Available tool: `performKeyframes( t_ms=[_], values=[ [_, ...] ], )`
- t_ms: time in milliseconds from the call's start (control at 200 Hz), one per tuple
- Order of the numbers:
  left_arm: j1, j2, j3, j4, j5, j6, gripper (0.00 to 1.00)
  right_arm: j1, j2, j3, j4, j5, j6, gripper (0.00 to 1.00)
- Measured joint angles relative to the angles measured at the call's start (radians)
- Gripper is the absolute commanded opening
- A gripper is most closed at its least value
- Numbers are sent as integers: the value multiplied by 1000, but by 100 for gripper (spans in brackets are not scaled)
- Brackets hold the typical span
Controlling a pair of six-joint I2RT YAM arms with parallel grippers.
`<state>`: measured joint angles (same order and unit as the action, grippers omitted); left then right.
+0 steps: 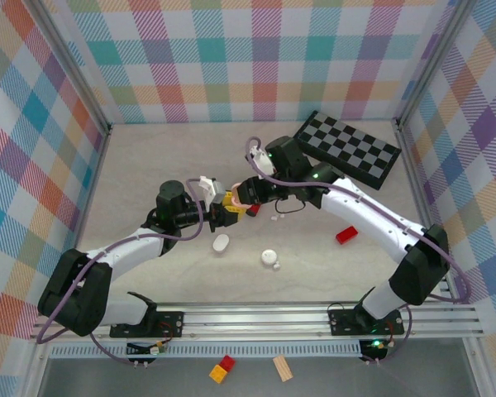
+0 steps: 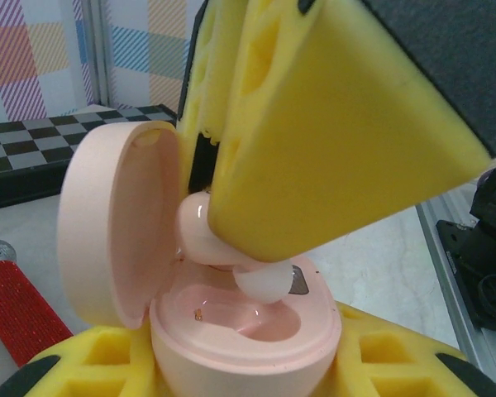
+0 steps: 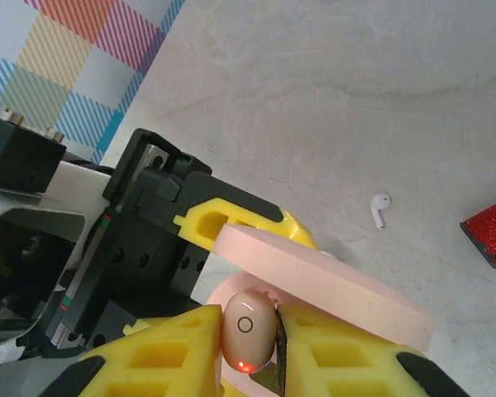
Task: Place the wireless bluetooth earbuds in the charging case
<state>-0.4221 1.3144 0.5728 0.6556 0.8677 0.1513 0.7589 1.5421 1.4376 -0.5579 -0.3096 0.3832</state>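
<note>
My left gripper is shut on the base of a pink charging case, whose lid stands open to the left. My right gripper is shut on a pinkish earbud with a small red light at its lower end. The earbud's white tip hangs just above the case's empty socket, under the right gripper's yellow finger. From above, both grippers meet at mid-table, left and right. A white stemmed earbud lies loose on the table.
A white oval case and a round white case lie in front of the grippers. A red microphone lies partly under the grippers, a checkerboard at the back right. Small blocks sit below the rail.
</note>
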Motion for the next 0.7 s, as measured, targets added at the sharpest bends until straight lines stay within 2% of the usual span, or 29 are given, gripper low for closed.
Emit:
performKeyframes(
  t_ms=[700],
  values=[
    [0,0,0,-2,-18,-3,33,15,20,6,19,12,0,26]
  ],
)
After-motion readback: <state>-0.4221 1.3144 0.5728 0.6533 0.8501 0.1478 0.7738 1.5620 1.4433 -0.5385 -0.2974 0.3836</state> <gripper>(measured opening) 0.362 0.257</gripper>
